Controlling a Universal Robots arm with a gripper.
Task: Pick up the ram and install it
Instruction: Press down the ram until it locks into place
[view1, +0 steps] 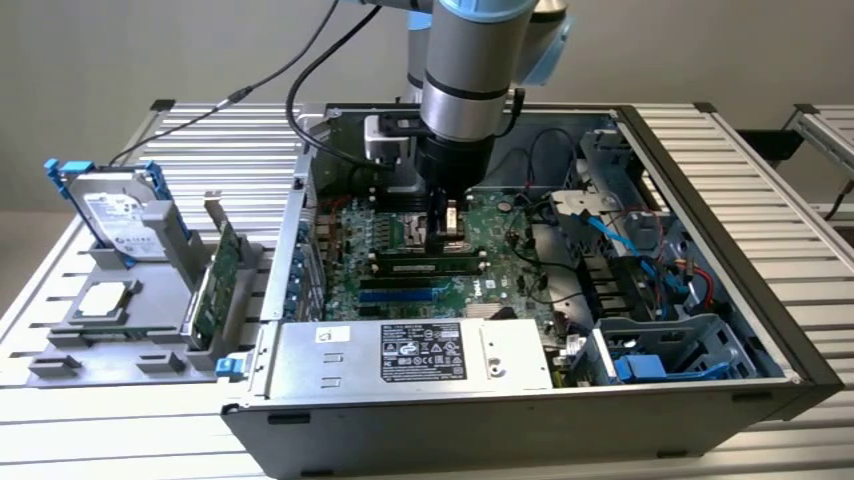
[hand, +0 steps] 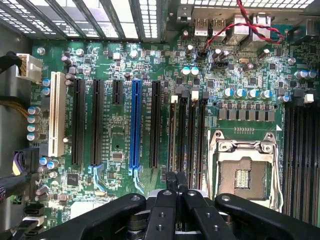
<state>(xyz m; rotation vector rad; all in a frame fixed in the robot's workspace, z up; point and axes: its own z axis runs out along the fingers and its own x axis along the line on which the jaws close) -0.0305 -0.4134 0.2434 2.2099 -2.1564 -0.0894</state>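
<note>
The ram (view1: 427, 265), a narrow green stick with black chips, stands on edge in a black memory slot on the motherboard (view1: 354, 290) inside the open computer case. My gripper (view1: 450, 235) hangs straight down just above the stick's middle; whether it touches the stick I cannot tell. In the wrist view my gripper (hand: 175, 179) is shut, its black fingers pressed together with nothing between them. The tips sit over the near end of the row of black memory slots (hand: 186, 135).
A silver power supply (view1: 414, 355) fills the case's near side, with a drive cage (view1: 661, 350) and loose cables (view1: 627, 250) on the exterior view's right. Outside, a grey fixture holds a hard drive with blue rails (view1: 120, 215) and a green card (view1: 220, 280). An open CPU socket (hand: 245, 170) lies beside the slots.
</note>
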